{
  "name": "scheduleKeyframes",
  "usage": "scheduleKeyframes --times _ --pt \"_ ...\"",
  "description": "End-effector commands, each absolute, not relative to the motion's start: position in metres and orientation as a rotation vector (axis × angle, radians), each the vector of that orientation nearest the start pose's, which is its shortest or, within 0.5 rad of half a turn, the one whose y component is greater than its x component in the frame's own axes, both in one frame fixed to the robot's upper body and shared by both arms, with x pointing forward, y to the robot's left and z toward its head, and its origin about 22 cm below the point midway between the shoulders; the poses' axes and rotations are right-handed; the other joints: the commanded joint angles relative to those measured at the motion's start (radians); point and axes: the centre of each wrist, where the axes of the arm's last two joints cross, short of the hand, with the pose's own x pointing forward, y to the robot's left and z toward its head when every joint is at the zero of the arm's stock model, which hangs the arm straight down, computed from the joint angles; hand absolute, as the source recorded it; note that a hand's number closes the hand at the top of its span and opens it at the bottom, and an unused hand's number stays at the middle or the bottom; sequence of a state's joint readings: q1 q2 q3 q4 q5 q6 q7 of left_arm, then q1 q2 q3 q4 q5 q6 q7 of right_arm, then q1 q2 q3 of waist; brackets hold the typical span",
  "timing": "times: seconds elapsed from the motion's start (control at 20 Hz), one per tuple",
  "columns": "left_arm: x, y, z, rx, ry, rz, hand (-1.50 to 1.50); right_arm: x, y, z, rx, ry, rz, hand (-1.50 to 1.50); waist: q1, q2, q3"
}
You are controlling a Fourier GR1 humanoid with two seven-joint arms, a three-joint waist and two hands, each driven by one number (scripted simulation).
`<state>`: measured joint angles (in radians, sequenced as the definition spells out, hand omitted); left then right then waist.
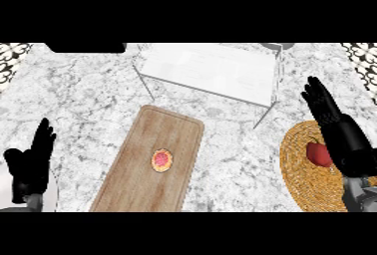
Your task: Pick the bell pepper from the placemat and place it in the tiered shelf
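2 open robot hands: right robot hand [344, 142] over red bell pepper [317, 153] on round woven placemat [298, 172]; left robot hand [31, 167] resting.

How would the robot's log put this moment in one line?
right hand: open, over placemat | bell pepper: on placemat, not picked | tiered shelf: no pepper | left hand: open, resting lower left

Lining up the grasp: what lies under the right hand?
The red bell pepper on the woven placemat, its left part showing. The right hand covers the pepper's other side, so contact cannot be judged.
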<state>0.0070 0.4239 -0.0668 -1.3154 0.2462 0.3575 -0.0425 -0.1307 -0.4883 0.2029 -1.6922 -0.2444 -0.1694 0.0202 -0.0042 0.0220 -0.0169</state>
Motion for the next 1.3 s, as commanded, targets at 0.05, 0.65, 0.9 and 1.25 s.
scheduleKeyframes --times 0.05,0.65,0.9,1.25 --pt "0.232 0.334 -0.025 0.384 -1.263 0.120 0.00 0.241 -0.309 0.088 -0.409 -1.764 0.220 1.50 -0.030 -0.029 0.017" --pt "0.244 0.294 -0.039 0.112 -1.119 0.086 0.00 0.116 -0.465 0.038 -1.115 -1.461 -0.102 -1.50 -0.029 -0.025 0.017" --pt "0.249 0.315 -0.021 0.114 -1.129 0.060 0.00 0.095 -0.437 0.050 -0.928 -1.449 0.088 -1.50 -0.016 -0.025 0.016" --pt "0.241 0.295 -0.029 0.090 -1.101 0.054 0.00 0.102 -0.391 0.102 -0.866 -1.326 0.248 -1.50 -0.002 -0.023 0.015"
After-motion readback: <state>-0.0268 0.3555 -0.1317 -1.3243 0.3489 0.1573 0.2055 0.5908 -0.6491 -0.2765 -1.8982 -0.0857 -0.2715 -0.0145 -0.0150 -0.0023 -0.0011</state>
